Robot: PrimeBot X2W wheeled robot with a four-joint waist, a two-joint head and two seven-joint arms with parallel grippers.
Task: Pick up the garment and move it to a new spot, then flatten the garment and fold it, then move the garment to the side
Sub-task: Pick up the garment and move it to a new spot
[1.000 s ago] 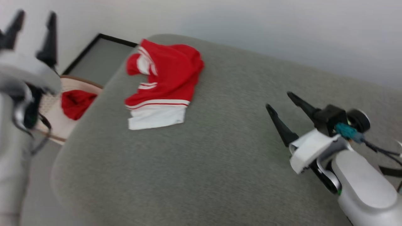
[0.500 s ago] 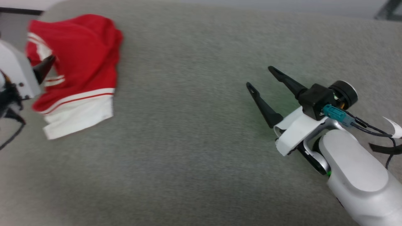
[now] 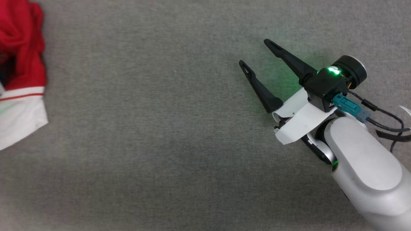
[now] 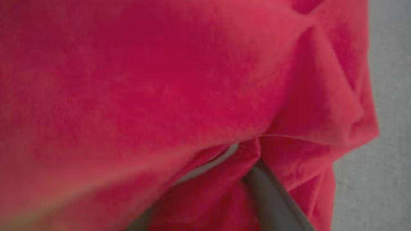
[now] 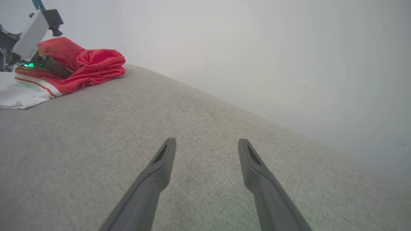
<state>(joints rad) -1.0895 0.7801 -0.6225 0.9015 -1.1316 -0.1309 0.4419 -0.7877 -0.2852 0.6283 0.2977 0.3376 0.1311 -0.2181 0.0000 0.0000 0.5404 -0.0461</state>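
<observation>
The garment point(image 3: 22, 61), red with a white sleeve and striped trim, lies bunched at the far left edge of the head view on the grey cushion point(image 3: 154, 134). In the right wrist view the garment point(image 5: 93, 64) sits at the far left, and my left gripper point(image 5: 61, 69) is pushed down into its folds. Red cloth point(image 4: 160, 80) is right up against the left wrist camera, with one dark finger point(image 4: 273, 199) poking under a fold and the jaws wide apart. My right gripper point(image 3: 254, 52) hovers open over bare cushion, far to the right of the garment, nothing between its fingers.
The grey cushion point(image 5: 96, 144) stretches wide between the garment and my right gripper. A pale wall point(image 5: 257, 48) rises behind its far edge. Dark cables point(image 3: 385, 118) trail off my right wrist.
The head camera has swung, so the garment slid to the picture's left edge and the basket and floor left it. My left gripper came down into the garment. The right gripper stayed open.
</observation>
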